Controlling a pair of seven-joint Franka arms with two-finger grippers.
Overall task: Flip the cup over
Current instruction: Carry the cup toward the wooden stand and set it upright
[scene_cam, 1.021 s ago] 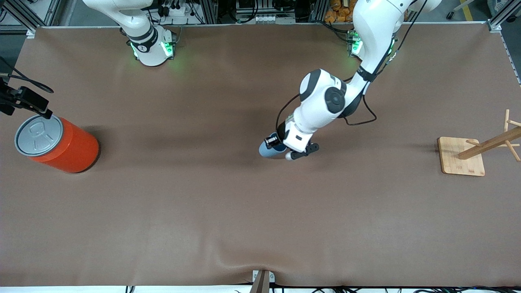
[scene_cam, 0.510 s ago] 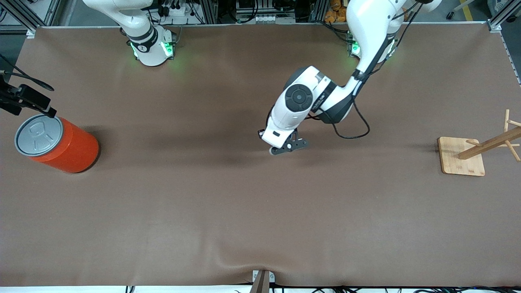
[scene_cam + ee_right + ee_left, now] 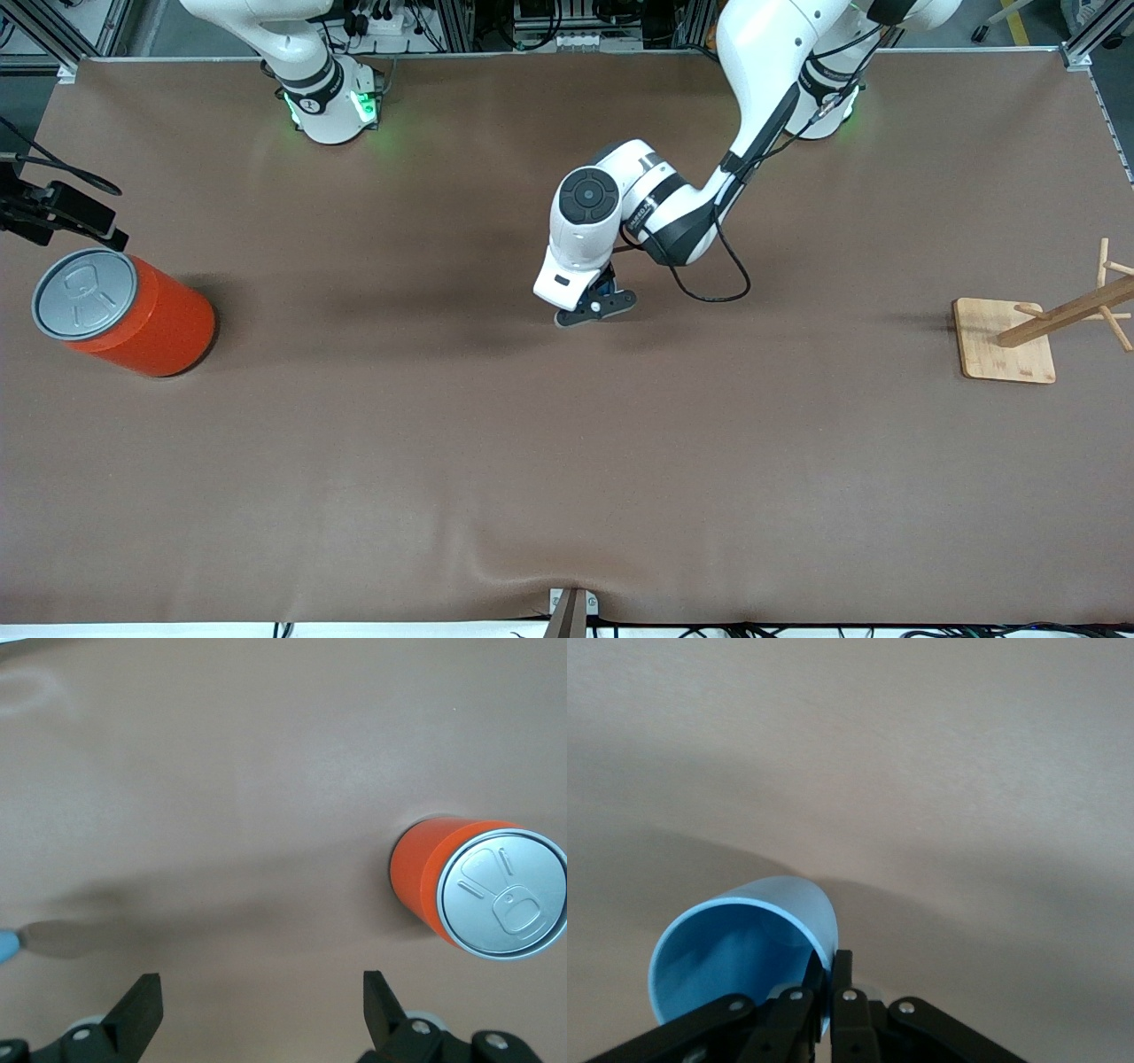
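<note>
The cup [image 3: 744, 966], light blue and tapered, is pinched by its rim wall in the left gripper [image 3: 828, 979], whose two fingers are closed onto that thin wall, one inside the mouth and one outside. In the left wrist view the open mouth faces the camera and the body runs away from the fingers toward the brown mat, so the long axis lies tilted, neither upright nor flat; whether the cup touches the bench [image 3: 443, 443] cannot be told. In the front view the cup is almost wholly hidden under the left wrist, only a sliver of blue showing at the left gripper [image 3: 595, 306], which hangs over the middle of the bench, somewhat closer to the robots' edge than to the camera's edge. The grip being at the rim, the turn to come depends, in all likelihood, on rolling the wrist about that pinch point until the axis stands vertical. The right gripper [image 3: 261, 1010] waits with its jaws spread wide and empty, above the right arm's end of the bench, near the orange can [image 3: 124, 312]. A wooden rack [image 3: 1045, 332] stands at the left arm's end.
</note>
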